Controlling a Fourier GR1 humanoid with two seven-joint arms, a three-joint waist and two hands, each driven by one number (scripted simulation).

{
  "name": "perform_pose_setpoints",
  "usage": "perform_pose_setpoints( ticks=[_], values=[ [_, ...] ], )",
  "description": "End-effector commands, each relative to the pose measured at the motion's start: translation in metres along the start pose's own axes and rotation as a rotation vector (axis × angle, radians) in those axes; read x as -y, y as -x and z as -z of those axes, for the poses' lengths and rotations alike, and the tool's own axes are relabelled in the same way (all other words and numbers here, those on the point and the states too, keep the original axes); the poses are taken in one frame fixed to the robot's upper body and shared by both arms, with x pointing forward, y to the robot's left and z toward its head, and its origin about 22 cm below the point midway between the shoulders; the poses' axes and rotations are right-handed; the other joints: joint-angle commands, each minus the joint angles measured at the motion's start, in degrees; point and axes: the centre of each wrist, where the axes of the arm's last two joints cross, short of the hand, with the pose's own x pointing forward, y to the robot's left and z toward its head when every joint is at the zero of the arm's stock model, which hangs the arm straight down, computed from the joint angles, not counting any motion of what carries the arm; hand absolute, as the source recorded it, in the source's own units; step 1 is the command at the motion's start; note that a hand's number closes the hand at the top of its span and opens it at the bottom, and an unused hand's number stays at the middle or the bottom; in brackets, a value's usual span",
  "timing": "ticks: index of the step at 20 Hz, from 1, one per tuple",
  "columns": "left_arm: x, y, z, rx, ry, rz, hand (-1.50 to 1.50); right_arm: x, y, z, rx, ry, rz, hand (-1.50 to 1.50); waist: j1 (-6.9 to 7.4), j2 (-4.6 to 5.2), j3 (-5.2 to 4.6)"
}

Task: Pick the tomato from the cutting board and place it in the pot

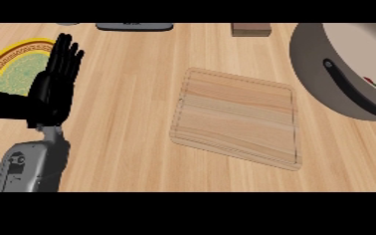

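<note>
A pale wooden tabletop (132, 144) with lengthwise grain fills the view. At the left edge lies a round plate (18, 64) with a yellow patterned rim and a speckled green centre, partly cut off by the view's side and partly hidden. Along the far edge sit three things, each cropped: a dark grey flat object (134, 26) left of centre, a small brown block (250, 29) right of centre, and a sliver of something grey (67, 24) near the left corner, too little to identify.
</note>
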Motion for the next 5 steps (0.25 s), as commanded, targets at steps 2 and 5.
perform_pose_setpoints(
  ticks=[2, 5],
  values=[
    [-0.012, 0.001, -0.004, 0.008, 0.007, 0.003, 0.00, 0.047, 0.017, -0.004, 0.023, 0.010, -0.005, -1.50, 0.18, 0.14, 0.12],
    [-0.006, 0.006, 0.003, 0.000, -0.016, 0.006, 0.00, 0.046, 0.017, -0.005, 0.022, 0.017, -0.025, -1.50, -0.31, -0.07, 0.01]
  ],
)
